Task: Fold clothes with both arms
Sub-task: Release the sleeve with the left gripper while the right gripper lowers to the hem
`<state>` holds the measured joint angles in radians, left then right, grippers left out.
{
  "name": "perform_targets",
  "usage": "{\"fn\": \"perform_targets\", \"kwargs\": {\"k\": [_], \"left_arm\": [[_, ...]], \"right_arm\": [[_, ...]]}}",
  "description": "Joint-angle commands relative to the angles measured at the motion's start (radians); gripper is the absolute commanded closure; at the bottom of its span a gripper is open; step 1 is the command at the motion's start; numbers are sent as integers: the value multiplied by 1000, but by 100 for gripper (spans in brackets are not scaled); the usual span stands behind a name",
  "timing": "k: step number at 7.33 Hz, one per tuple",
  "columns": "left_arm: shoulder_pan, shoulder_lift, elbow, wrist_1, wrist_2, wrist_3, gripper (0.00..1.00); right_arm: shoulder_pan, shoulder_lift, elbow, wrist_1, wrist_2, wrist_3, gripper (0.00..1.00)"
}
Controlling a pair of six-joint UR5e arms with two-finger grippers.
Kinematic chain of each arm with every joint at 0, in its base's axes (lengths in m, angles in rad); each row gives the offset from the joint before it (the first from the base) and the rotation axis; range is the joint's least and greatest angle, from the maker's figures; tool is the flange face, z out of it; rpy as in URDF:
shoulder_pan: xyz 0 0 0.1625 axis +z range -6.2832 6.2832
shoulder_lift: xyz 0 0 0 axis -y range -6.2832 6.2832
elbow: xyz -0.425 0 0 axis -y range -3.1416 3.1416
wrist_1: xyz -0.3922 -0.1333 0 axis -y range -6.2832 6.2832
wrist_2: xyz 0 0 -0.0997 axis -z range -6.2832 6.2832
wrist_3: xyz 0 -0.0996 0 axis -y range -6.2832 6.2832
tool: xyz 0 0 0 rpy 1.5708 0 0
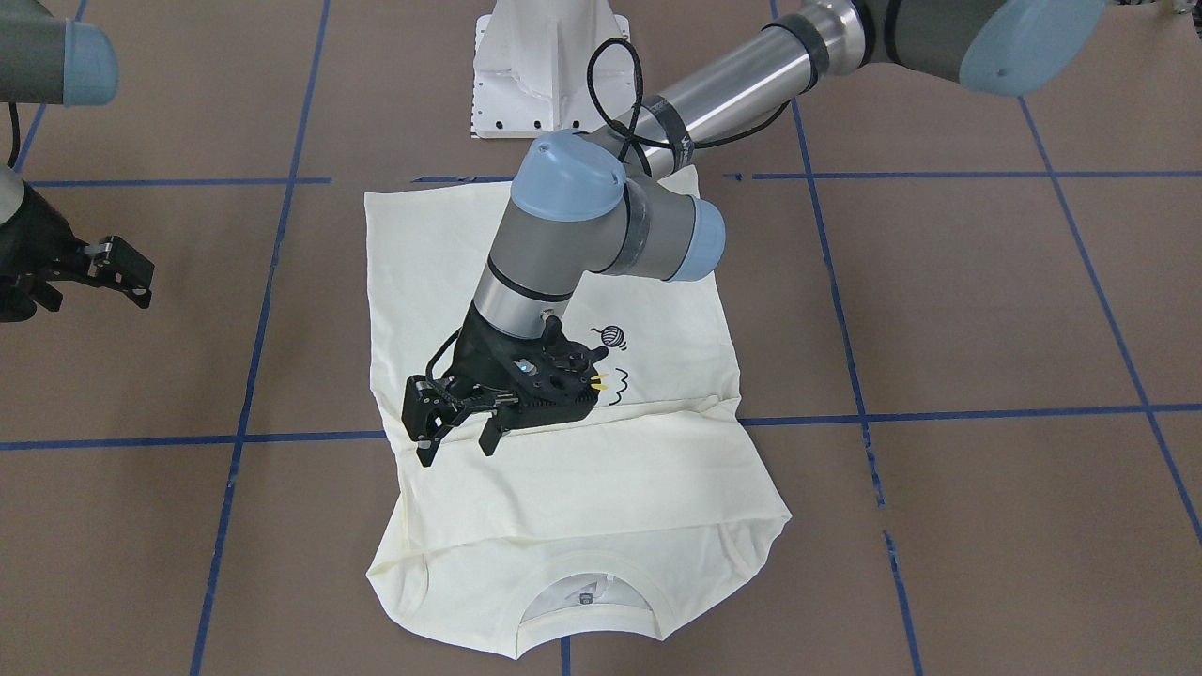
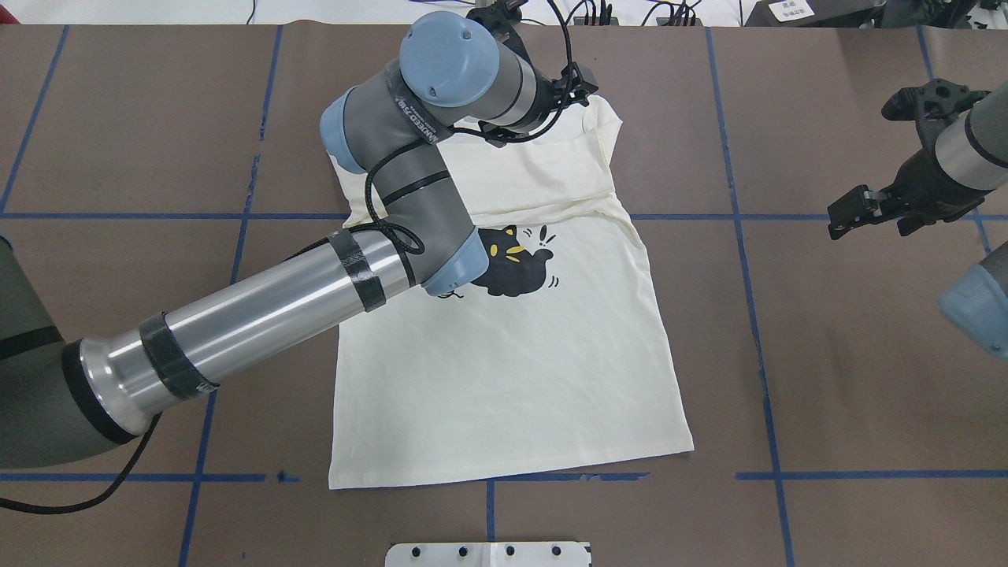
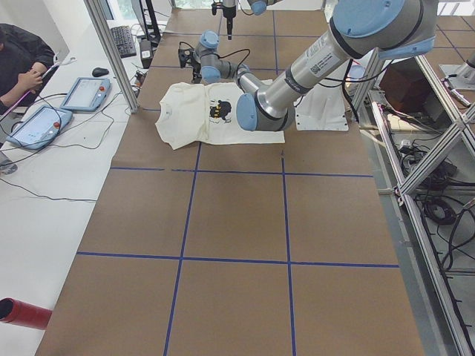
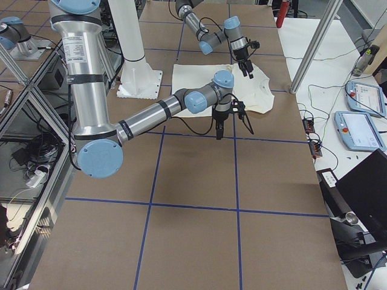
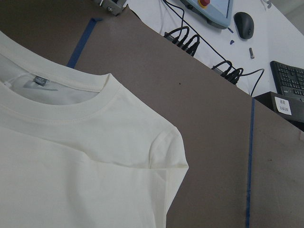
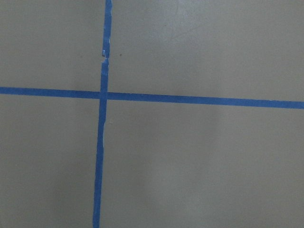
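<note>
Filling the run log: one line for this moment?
left arm: jaws open, empty, over shirt | right arm: aside, over bare table | shirt: flat, print up

T-shirt (image 2: 512, 378) on table (image 2: 827, 354), under left arm (image 2: 260, 315)

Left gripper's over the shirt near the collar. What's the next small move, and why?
Probably move the open left gripper to the T-shirt at its hem. It hangs above the cloth holding nothing, and the right gripper is open over bare table, so no fold can start until a corner is gripped.
</note>
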<state>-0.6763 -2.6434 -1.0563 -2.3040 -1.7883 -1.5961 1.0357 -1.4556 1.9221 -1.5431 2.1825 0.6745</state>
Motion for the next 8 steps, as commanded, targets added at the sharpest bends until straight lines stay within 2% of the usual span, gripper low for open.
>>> {"fn": "perform_targets", "kwargs": {"k": [1,2,4,5,7,8], "left_arm": [[-23,142,-197,126,-106,71,0],[-25,237,-341,269,-108,173,0],[-26,434,-677,533,-112,367,0],[-23,519,-818,596,-114,389,0],[-16,582,-940,624,-118,386,0],[-11,580,-964,659,-118,386,0]], "right_arm": [[-46,0,1,125,-1,180,0],[-119,0,5,206,-15,327,0],[-245,-5,67,224,-103,487,0],[-341,-8,99,224,-169,584,0],[-564,-12,147,225,-327,756,0],[-694,-12,144,225,-471,827,0]]}}
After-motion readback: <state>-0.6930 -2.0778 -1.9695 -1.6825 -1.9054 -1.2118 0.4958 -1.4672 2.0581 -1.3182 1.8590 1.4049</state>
